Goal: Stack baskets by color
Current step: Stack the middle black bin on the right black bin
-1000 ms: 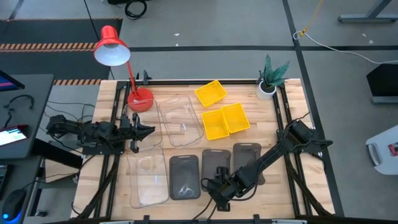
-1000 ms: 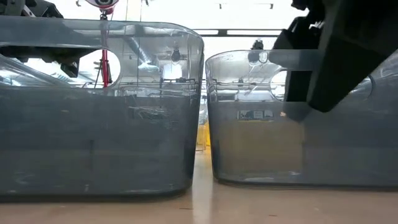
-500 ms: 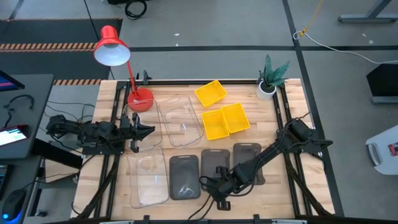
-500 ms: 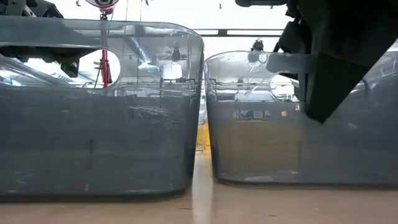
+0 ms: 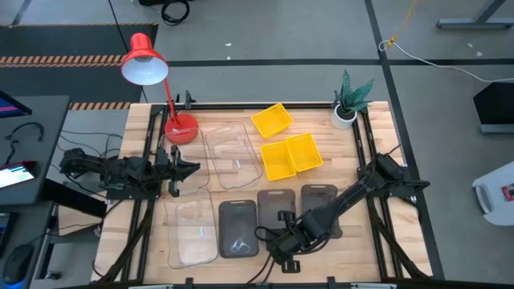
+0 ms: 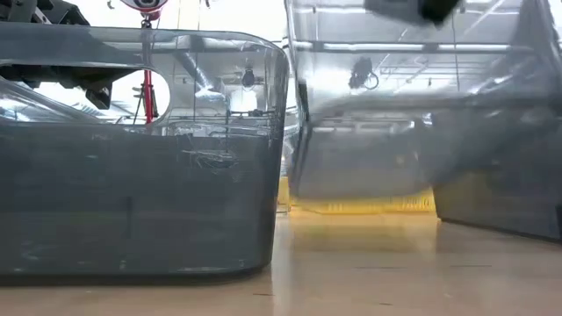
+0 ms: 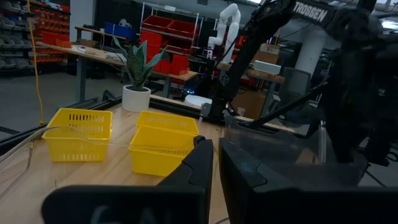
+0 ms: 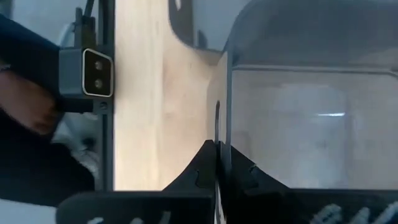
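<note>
At the table's left edge the left gripper [image 5: 178, 169] waits beside the red desk lamp [image 5: 146, 63], its fingers nearly together with nothing between them. Next to it lie three clear baskets: two [image 5: 233, 155] toward the back of the table and one [image 5: 193, 231] at the front left corner. To the right of the front clear basket, a row of three dark grey baskets runs along the front edge; the first [image 5: 238, 229] sits flat on the wood. The right gripper [image 5: 281, 250] is clenched on the near rim of the middle grey basket [image 5: 279, 207] (the wrist view shows the thin wall pinched between the two fingers [image 8: 202, 177]), and in the low view that basket [image 6: 395, 132] hangs tilted, off the tabletop. The third grey basket [image 5: 320, 199] lies just right of it. Behind the row sit three yellow baskets: a touching pair [image 5: 290, 156] and a single one [image 5: 271, 120] farther back, near the potted plant [image 5: 349, 99] in the back right corner
</note>
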`<act>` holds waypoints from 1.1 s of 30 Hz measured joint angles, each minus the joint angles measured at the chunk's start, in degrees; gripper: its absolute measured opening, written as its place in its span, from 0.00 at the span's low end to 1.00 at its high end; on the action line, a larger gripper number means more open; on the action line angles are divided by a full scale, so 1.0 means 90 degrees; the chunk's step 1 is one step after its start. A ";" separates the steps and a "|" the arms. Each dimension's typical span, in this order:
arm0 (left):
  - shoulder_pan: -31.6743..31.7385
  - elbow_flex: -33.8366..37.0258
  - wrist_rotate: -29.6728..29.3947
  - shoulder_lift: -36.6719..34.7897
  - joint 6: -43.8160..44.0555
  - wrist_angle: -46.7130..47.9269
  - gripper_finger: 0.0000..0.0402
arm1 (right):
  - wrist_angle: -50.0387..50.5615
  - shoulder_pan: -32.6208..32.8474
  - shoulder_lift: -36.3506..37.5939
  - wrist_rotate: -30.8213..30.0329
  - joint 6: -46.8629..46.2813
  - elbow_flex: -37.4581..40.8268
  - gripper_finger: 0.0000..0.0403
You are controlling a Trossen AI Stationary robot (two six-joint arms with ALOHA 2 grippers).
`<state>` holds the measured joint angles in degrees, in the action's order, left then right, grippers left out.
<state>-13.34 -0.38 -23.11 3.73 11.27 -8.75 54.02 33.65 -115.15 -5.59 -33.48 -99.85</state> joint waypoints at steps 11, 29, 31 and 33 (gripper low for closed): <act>0.0000 0.0000 0.0000 0.0001 0.0004 0.0000 0.07 | 0.1671 0.0229 0.0005 -0.0787 -0.0355 -0.0870 0.01; 0.0000 0.0000 0.0002 0.0002 0.0000 0.0002 0.06 | 0.2764 0.1277 0.0274 -0.1596 -0.1780 -0.0814 0.01; -0.0001 0.0000 0.0002 0.0002 0.0004 0.0001 0.07 | 0.2851 0.1421 0.0354 -0.1732 -0.1999 -0.0783 0.01; 0.0000 0.0000 0.0002 0.0000 0.0000 0.0002 0.07 | 0.2889 0.1553 0.0414 -0.1824 -0.2154 -0.0778 0.01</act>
<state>-13.34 -0.38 -23.09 3.73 11.27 -8.73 80.02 47.62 -111.43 -22.00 -52.86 -106.85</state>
